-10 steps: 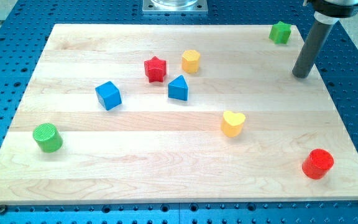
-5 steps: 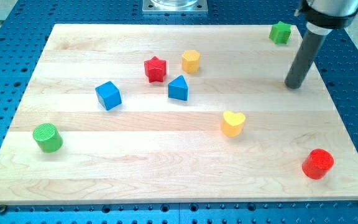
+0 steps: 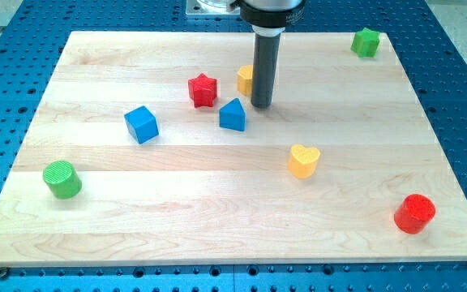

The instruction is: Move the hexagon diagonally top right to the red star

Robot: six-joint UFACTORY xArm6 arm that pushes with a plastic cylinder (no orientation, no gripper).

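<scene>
Yellow hexagon (image 3: 245, 79), red star (image 3: 203, 89), pale wooden board (image 3: 136, 211)

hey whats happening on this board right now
A robot arm's dark rod is working on a wooden board scattered with small coloured blocks. My tip sits at the lower right of the yellow hexagon, partly covering it; contact cannot be told. The red star lies just to the hexagon's left, and the blue triangular block is just left of and below my tip. Elsewhere are a blue cube, yellow heart, green cylinder, red cylinder and a green block.
</scene>
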